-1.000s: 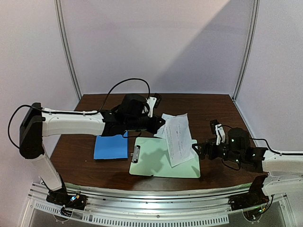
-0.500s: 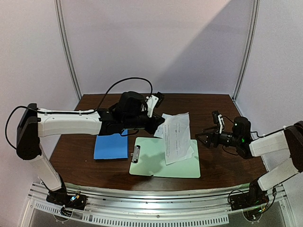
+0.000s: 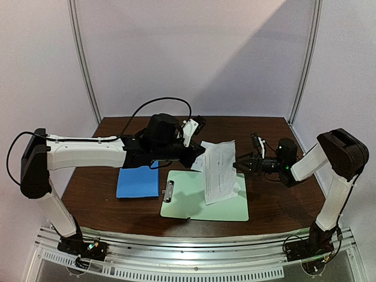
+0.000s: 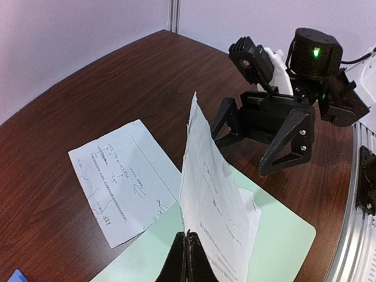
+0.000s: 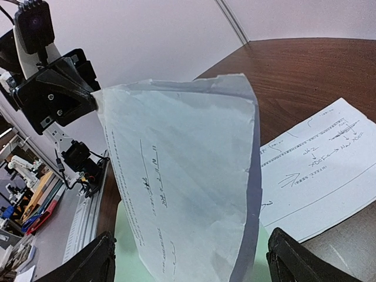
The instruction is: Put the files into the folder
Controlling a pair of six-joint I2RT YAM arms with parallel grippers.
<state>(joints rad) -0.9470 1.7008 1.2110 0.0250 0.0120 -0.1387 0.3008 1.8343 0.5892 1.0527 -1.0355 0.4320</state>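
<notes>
Centrally on the bench [image 3: 276,205], the left pincer [image 3: 198,154] is clamped shut on one edge of the lifted sheet [image 3: 221,173], which stands up off the surface over the right part of the pale green clipboard [image 3: 194,205]. The right pincer [image 3: 239,164] faces that sheet from the right with its jaws spread wide and nothing between them that can be made out. It sits just beside the paper's right edge, and whether it touches cannot be told. The second sheet [image 4: 126,179] lies flat on the bench, beside the clipboard and below the lifted one.

The blue folder [image 3: 138,182] lies closed and flat to the left of the clipboard, just near of the left arm and well apart from the right pincer.

Only the top view shows the folder whole; the left wrist view catches just a blue corner [image 4: 14,275]. That view shows the left pincer [image 4: 187,251] pinching the lifted sheet [image 4: 214,205] at an upper corner, and beyond it the right pincer [image 4: 258,144] with fingers [image 4: 288,144] apart. The right wrist view shows the printed face of the lifted sheet [image 5: 188,176], curled, with the second sheet [image 5: 320,158] flat to one side of it.
</notes>
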